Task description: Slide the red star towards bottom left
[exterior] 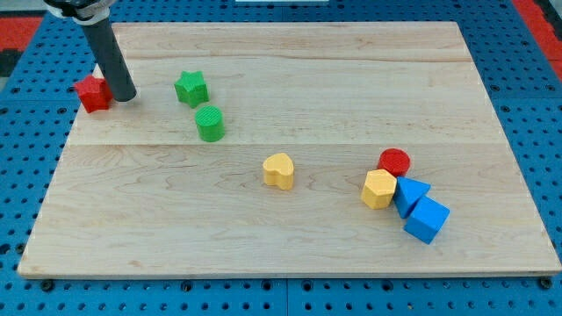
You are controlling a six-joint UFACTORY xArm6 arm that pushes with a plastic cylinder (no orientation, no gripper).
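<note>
The red star point(92, 93) lies at the board's left edge, near the view's top left. My tip point(124, 96) stands right against the star's right side, touching or nearly touching it. The dark rod rises from there toward the view's top left.
A green star point(190, 89) and a green cylinder point(210, 123) lie right of my tip. A yellow heart point(279, 170) sits mid-board. At lower right cluster a red cylinder point(394, 161), a yellow hexagon point(379, 189), a blue triangle point(410, 194) and a blue cube point(427, 219). The wooden board point(290, 254) rests on a blue pegboard.
</note>
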